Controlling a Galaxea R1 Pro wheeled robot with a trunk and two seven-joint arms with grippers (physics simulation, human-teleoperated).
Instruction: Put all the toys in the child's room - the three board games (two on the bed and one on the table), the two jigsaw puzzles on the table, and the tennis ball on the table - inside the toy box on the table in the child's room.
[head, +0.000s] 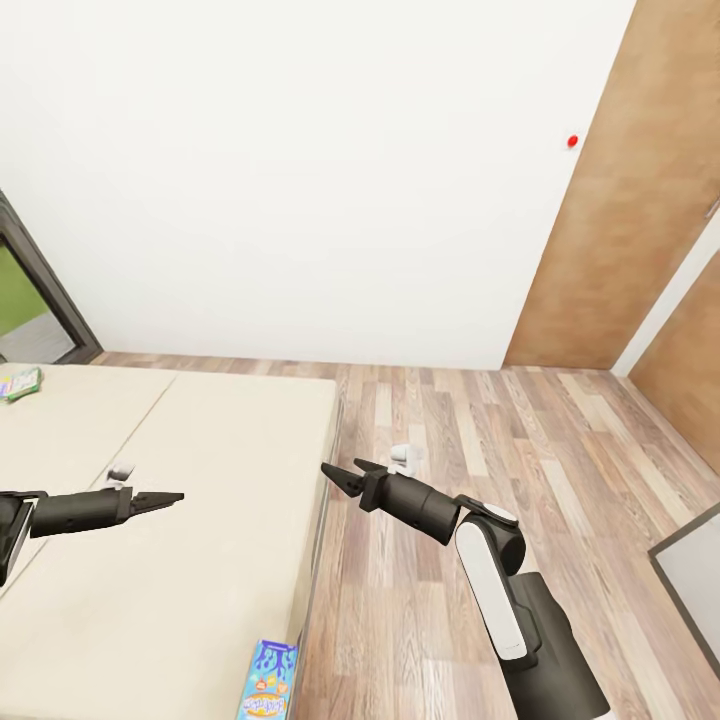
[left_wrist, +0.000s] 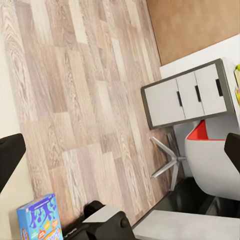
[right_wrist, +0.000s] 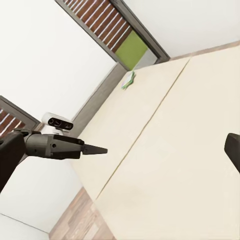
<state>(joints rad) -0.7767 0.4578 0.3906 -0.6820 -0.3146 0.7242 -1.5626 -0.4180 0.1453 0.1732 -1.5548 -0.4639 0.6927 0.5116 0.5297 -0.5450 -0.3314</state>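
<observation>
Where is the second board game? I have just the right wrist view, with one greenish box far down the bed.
Observer: In the head view, the blue board game lies at the bed's floor-side edge, nearest the robot.
Operator: Is a claw on it?
Observer: No. The left claw hangs open over the mattress and the right claw is open over the wood floor. Both are empty.
Operator: Any sign of the table?
Observer: The left wrist view shows a grey-fronted cabinet with a white-and-red chair beside it.
</observation>
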